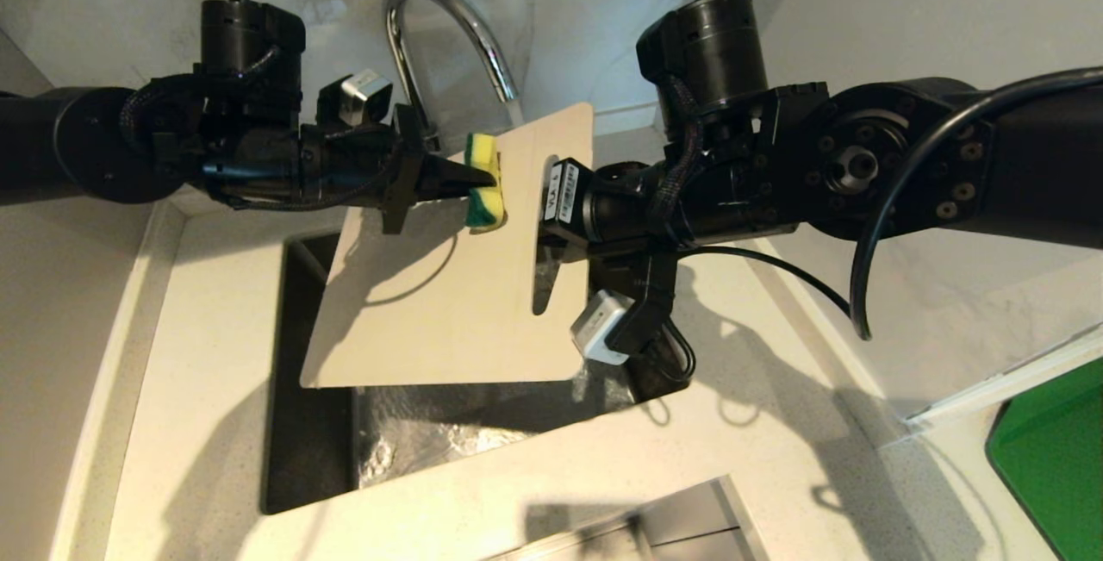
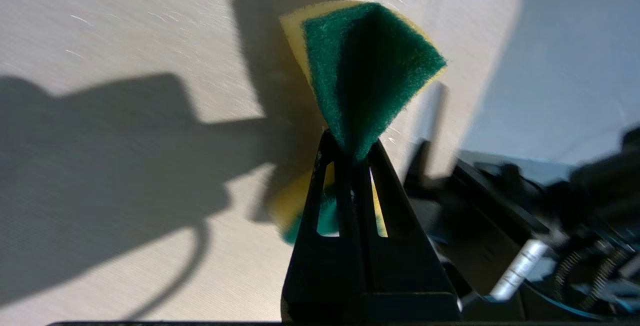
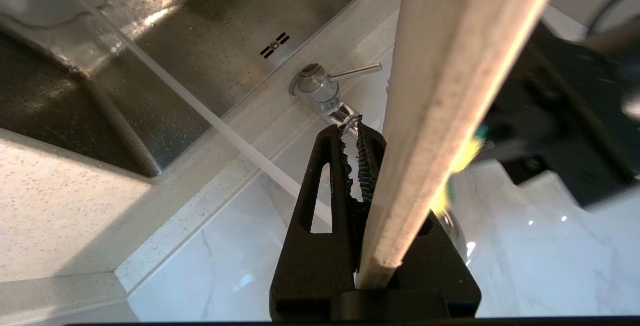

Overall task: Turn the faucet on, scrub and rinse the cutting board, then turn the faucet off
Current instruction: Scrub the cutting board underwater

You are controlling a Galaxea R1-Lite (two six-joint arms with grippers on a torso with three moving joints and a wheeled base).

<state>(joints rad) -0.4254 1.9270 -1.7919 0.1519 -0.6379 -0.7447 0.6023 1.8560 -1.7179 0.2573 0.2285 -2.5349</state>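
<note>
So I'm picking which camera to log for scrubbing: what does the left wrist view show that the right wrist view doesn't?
Only the left wrist view shows the sponge's green pad, pinched in the left hand, against the cutting board's broad face. Only the right wrist view shows the sink and the faucet's lever. Both show board and sponge.

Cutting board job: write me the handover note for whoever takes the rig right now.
Left gripper: shut on the sponge, pressed against the cutting board near its far edge.
Right gripper: shut on the board's slotted end, holding it tilted over the sink.
Faucet: a stream crosses the right wrist view, so water looks on.
Done: tap on, scrubbing underway.
Left: finish scrubbing, rinse, shut the lever.
</note>
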